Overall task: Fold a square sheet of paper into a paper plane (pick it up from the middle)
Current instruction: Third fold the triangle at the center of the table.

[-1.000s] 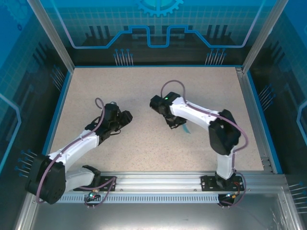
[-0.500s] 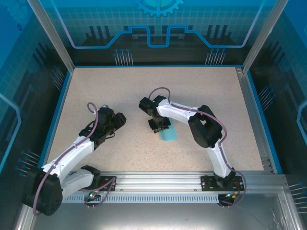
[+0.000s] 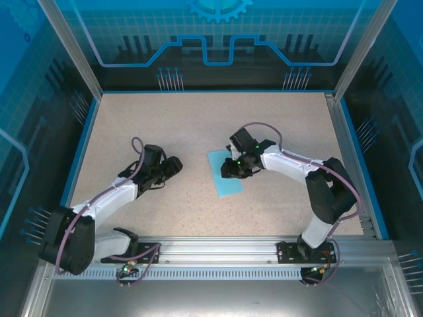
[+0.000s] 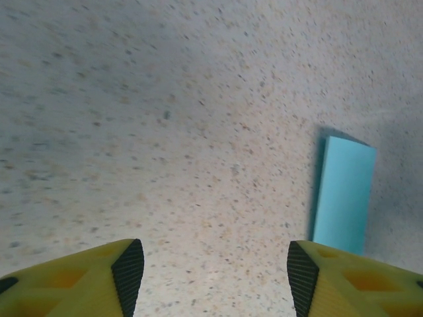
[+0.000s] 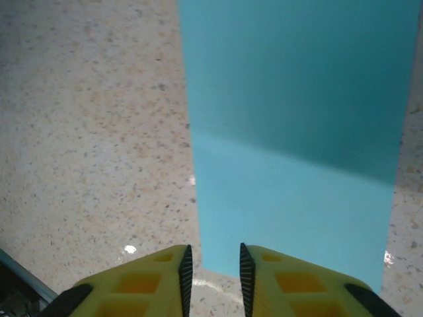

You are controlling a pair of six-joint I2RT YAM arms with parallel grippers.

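Observation:
The light-blue sheet of paper (image 3: 223,174) lies on the table as a narrow folded rectangle, not a dart. My right gripper (image 3: 228,170) hovers low at its right long edge. In the right wrist view the paper (image 5: 291,132) stretches ahead, and one of its corners lies in the narrow gap of the right gripper (image 5: 215,254). The jaws stand slightly apart and do not pinch it. To the left, my left gripper (image 3: 174,164) is open wide over bare table. From the left wrist view the paper (image 4: 344,195) shows beyond the right finger of the left gripper (image 4: 215,257).
The speckled tabletop (image 3: 198,125) is bounded by blue walls on the left, back and right. An aluminium rail (image 3: 218,247) with the arm bases runs along the near edge.
The paper hung from the right gripper half a second ago; now it lies flat on the table. The right wrist has swung right and lower. The left gripper moved slightly right.

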